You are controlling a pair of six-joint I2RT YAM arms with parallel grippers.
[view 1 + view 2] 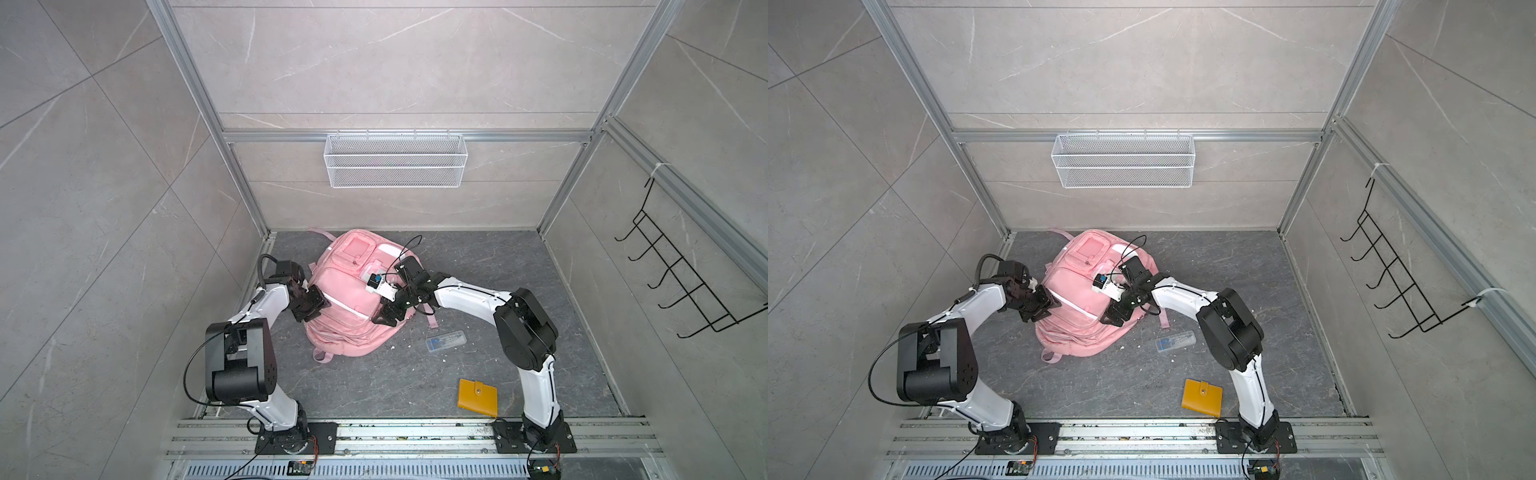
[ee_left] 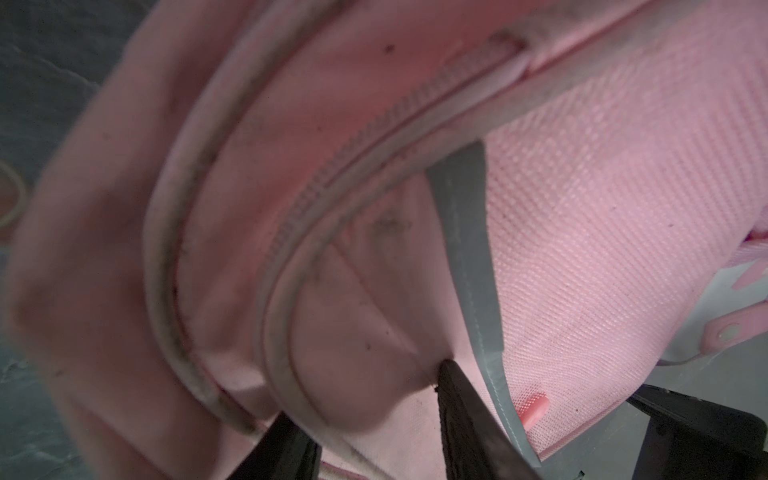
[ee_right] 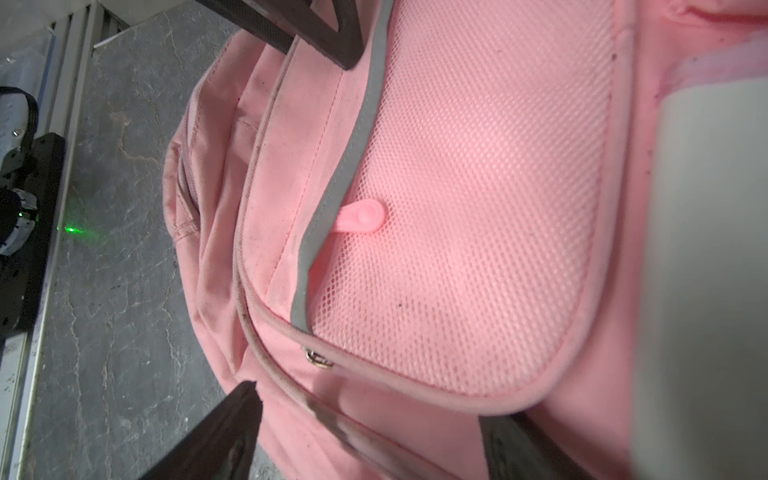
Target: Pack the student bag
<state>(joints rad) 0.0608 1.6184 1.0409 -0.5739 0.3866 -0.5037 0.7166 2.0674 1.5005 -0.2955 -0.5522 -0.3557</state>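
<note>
Position of student bag point(image 1: 349, 291): flat on the dark grey tabletop point(image 1: 374, 386), front pockets upward, toward the rear and left of centre in both top views.

Left pincer point(image 1: 316, 305): at the bag's left edge, at one end of the white stripe point(image 1: 345, 305). In the left wrist view its fingers point(image 2: 457, 415) stand at a narrow gap astride a bulge of pink fabric and piping, with one tip pressing into the cloth. Whether the fabric is actually pinched cannot be told.

Right pincer point(image 1: 386, 318): at the bag's right edge, at the opposite end of the stripe. Jaws wide. In the right wrist view the bag's piped edge lies between them, and they are not closed on it. A pink zip pull point(image 3: 361, 218) protrudes from under the stripe onto the mesh pocket.

Other items on the tabletop: clear case point(image 1: 444, 338) near the bag's right side and apart from it; yellow wallet point(image 1: 478, 397) near the front edge, beside the right arm.
</note>
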